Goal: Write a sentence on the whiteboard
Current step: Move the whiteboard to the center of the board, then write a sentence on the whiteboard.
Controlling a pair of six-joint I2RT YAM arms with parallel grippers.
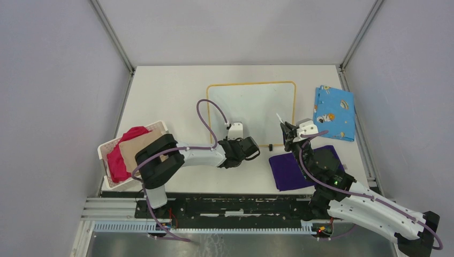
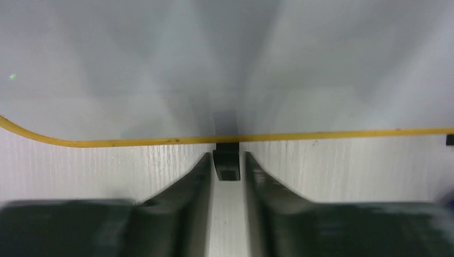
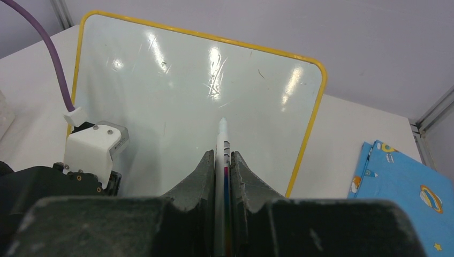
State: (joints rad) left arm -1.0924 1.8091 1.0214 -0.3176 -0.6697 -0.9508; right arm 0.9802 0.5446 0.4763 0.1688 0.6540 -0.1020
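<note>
One whiteboard [image 1: 251, 107] stands upright mid-surface [image 1: 166, 96], its yellow rim whole and its face glossy with streaks of glare. Two arms reach toward it. The right arm [image 1: 369, 206] comes in from the near right corner. The right claw [image 3: 222, 153] is clamped on the one marker [image 3: 221, 134], a thin white pen with a coloured stripe. The pen's tip points toward the board's right part, and I cannot tell whether it touches the face. The left arm [image 1: 198, 155] bends in from the left. The left claw [image 2: 227, 156] sits low at the board's lower rim, its two fingers [image 2: 193, 182] narrowly parted. A small black piece [image 2: 226, 165] lies between the tips against the yellow rim. Whether the fingers actually pinch it I cannot tell. A second black piece [image 1: 271, 146] lies on the surface just off the same edge, between the two claws. There are three cloths. One blue patterned cloth [image 1: 334, 112] lies near the board's right side and apart from it. One purple cloth [image 1: 292, 171] is at the near right, partly under the right arm. One red cloth [image 1: 120, 158] is bunched in the single white basket [image 1: 104, 152] at the left edge, beside a flat brown sheet [image 1: 136, 147].
</note>
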